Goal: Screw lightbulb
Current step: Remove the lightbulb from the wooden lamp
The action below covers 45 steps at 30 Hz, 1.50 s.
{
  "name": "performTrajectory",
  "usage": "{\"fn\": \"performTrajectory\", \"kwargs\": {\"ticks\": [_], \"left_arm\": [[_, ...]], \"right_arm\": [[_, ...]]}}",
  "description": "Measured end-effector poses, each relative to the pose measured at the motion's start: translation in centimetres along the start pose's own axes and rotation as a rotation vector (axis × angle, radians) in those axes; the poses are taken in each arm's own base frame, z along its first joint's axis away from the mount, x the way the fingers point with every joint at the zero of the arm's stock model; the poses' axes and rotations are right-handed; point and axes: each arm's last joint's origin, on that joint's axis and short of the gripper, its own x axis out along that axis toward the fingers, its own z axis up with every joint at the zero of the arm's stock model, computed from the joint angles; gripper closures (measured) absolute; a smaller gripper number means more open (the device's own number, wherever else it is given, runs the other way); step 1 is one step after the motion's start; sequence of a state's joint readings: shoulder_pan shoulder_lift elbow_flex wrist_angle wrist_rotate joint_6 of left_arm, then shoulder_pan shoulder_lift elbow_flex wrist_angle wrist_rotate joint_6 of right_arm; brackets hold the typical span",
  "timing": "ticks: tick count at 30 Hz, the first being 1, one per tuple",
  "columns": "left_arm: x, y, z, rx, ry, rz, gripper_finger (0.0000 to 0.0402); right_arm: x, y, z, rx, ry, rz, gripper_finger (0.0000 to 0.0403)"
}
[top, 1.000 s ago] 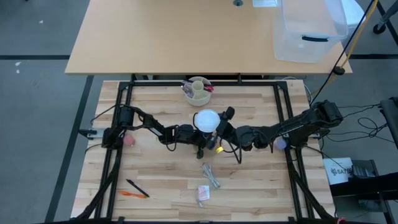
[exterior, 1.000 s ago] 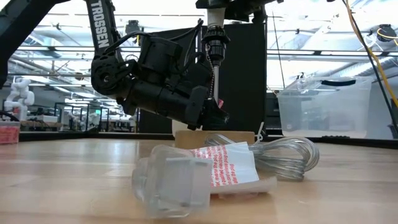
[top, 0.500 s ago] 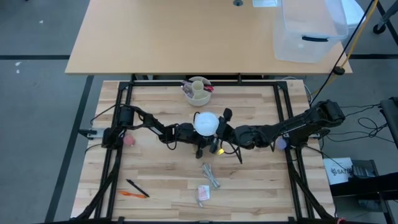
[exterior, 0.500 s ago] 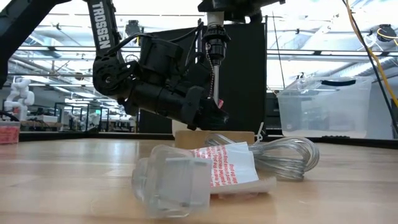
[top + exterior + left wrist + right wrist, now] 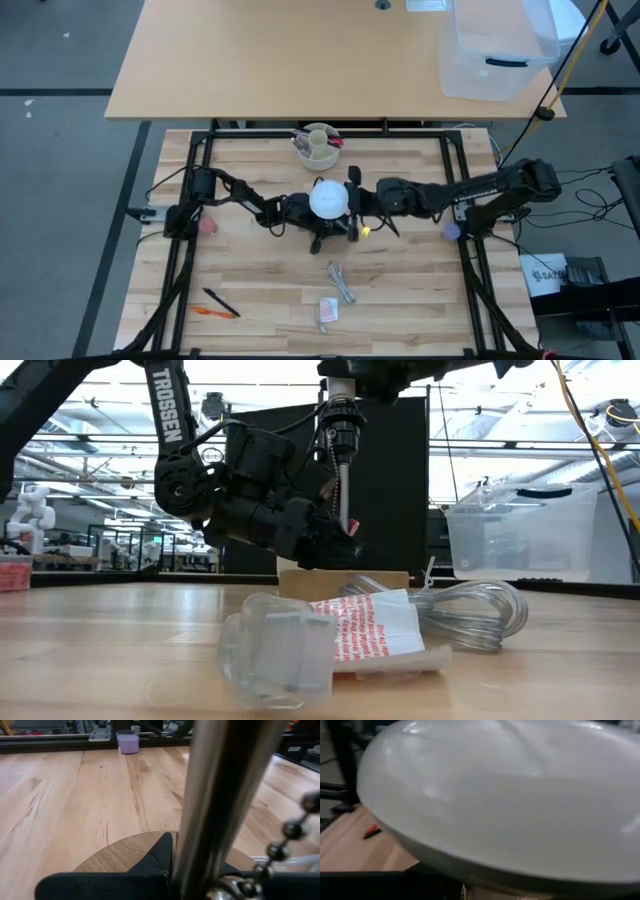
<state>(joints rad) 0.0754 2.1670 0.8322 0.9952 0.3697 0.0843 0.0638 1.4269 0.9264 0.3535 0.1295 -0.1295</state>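
Observation:
The white lightbulb (image 5: 330, 199) sits on top of a small lamp in the middle of the table; its dome fills the right wrist view (image 5: 510, 795). The lamp has a tan wooden base (image 5: 343, 579), a metal stem (image 5: 343, 490) and a socket (image 5: 340, 425) with a bead pull chain (image 5: 292, 832). My left gripper (image 5: 302, 213) is left of the lamp, shut on the stem. My right gripper (image 5: 352, 200) comes in from the right, shut on the bulb. The low view cuts the bulb off at the top. My left gripper pinches the lamp's metal stem (image 5: 215, 805) between its two fingers, just above the wooden base (image 5: 125, 855). The fingers come level from the table's left and lie across the upright stem. The base stands on the table. My right gripper holds the bulb's dome (image 5: 485, 840) from the table's right side, roughly level. The dome hides the place of contact in the wrist view. The bulb stands upright on top of the lamp's socket.
The clear power cord (image 5: 470, 610), its plug (image 5: 275, 655) and a red-printed tag (image 5: 327, 311) lie near of the lamp. A cream cup with pens (image 5: 318, 146) stands at the far edge. Pens (image 5: 215, 305) lie near left, a purple cup (image 5: 452, 231) at right.
My right arm has swung toward the table's far edge and straightened, and its gripper has turned about the bulb. The bulb has stayed on top of the lamp. My left gripper has kept its hold on the stem.

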Motion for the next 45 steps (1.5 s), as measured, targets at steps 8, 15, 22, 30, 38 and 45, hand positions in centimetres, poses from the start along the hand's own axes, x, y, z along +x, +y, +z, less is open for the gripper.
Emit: {"fn": "performTrajectory", "kwargs": {"ticks": [8, 15, 22, 30, 38, 45], "left_arm": [[0.0, 0.0, 0.0, -0.016, 0.002, 0.007, 0.0379], [-0.6, 0.6, 0.9, -0.036, -0.009, 0.024, 0.0379], [-0.6, 0.6, 1.2, -0.091, -0.032, 0.088, 0.0348], [-0.4, 0.4, 1.1, -0.079, -0.012, 0.135, 0.0357], [-0.3, 0.3, 1.1, -0.046, 0.006, 0.145, 0.0382], [-0.4, 0.3, 1.0, -0.054, 0.017, 0.151, 0.0382]], "right_arm": [[0.0, -2.1, -0.3, 0.004, 0.007, 0.144, 0.0226], [-0.8, -3.1, -0.2, 0.021, 0.042, 0.164, 0.0226], [-0.8, -3.1, -0.3, 0.017, 0.046, 0.164, 0.0226], [-0.8, -2.4, -0.3, 0.030, 0.052, 0.179, 0.0223], [-1.7, -1.8, 0.1, 0.092, 0.090, 0.190, 0.0166], [-4.4, -2.2, 1.2, 0.150, 0.137, 0.102, 0.0118]]}}
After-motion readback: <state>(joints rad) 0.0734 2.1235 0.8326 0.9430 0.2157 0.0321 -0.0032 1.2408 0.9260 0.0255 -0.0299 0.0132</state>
